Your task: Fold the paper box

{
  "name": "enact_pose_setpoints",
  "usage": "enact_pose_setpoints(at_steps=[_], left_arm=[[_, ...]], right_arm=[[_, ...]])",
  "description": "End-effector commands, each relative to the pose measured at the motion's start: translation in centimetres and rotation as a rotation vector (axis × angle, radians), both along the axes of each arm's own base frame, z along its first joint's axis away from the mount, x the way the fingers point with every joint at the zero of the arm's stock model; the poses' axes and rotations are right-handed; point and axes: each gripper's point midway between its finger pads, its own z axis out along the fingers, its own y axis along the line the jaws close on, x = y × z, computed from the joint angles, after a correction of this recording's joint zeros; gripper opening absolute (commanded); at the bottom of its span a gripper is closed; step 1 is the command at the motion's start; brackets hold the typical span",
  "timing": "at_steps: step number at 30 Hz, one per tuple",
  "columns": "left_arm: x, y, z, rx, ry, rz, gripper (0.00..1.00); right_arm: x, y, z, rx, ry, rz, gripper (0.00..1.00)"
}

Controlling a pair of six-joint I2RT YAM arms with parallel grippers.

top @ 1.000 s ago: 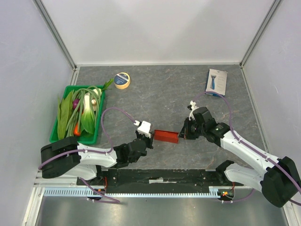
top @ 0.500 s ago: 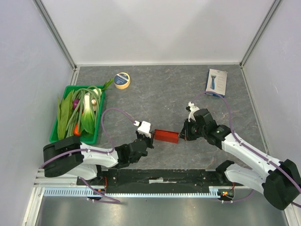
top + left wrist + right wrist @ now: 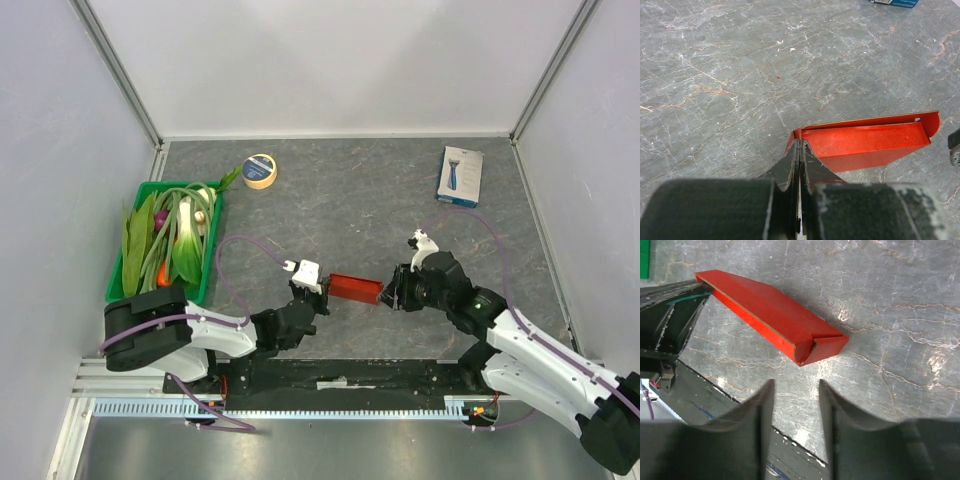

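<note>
Pinching the left end of the paper box [image 3: 354, 289], the left gripper [image 3: 320, 298] is seen with its jaws pressed together on a thin red flap. The box is found near the middle of the table's [image 3: 350, 200] near edge, stretched lengthwise between the two arms. Whether it rests on the surface or is held just above it cannot be told. The right gripper [image 3: 392, 292] is placed just off the box's right end, with its jaws spread and nothing between them; a clear gap is shown there in the right wrist view. The box is judged to be light, thin cardboard. It is likely stiff along its creases yet easily bent or crushed across a panel, and its glossy skin may be slippery. It is partly folded into a long trough, with a small tab turned in at the right end. A hold is best taken lightly on an edge or flap close to a crease, so that the panels are not dented.
</note>
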Motion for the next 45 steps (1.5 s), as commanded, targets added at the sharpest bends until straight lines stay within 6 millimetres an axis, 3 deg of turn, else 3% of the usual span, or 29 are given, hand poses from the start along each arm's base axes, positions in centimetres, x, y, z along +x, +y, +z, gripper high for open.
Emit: enact_pose_setpoints(at_steps=[1, 4, 5, 8, 10, 14, 16, 17, 18, 24, 33, 45], left_arm=[[-1.8, 3.0, -6.4, 0.24, 0.101, -0.024, 0.02], [-1.8, 2.9, -6.2, 0.238, 0.095, -0.027, 0.02], [-1.8, 3.0, -6.2, 0.24, 0.094, -0.028, 0.02], [-1.8, 3.1, -6.1, 0.24, 0.091, -0.026, 0.02], [-1.8, 2.9, -6.0, 0.242, 0.09, -0.031, 0.02], [-1.9, 2.8, -6.0, 0.248, 0.087, -0.036, 0.02], [-1.9, 2.8, -6.1, 0.253, 0.087, -0.041, 0.02], [-1.9, 2.9, -6.1, 0.254, 0.087, -0.037, 0.02], [-1.9, 3.0, -6.1, 0.253, 0.087, -0.033, 0.02], [-1.9, 3.0, -6.1, 0.254, 0.085, -0.034, 0.02], [-1.9, 3.0, -5.9, 0.25, 0.078, -0.036, 0.02], [-1.9, 3.1, -5.9, 0.246, 0.079, -0.036, 0.02]], right_arm=[[0.3, 0.1, 2.6, 0.079, 0.033, -0.105, 0.55], [0.7, -0.3, 3.2, 0.117, 0.093, -0.203, 0.72], [0.8, -0.2, 3.4, 0.145, 0.116, -0.232, 0.85], [1.7, 1.6, 5.2, 0.169, 0.023, -0.092, 0.96], [3.0, 1.1, 5.9, 0.012, -0.125, 0.034, 0.98], [4.4, 2.1, 7.8, -0.09, -0.321, 0.197, 0.95], [4.0, 3.3, 6.7, -0.174, -0.344, 0.283, 0.92], [5.1, 2.8, 7.1, -0.256, -0.384, 0.233, 0.91], [4.1, 3.6, 6.2, -0.315, -0.38, 0.285, 0.9], [3.6, 3.9, 4.6, -0.589, -0.477, 0.286, 0.82], [2.6, 4.8, 2.9, -0.768, -0.518, 0.414, 0.82], [1.8, 5.8, 1.2, -0.893, -0.547, 0.443, 0.65]])
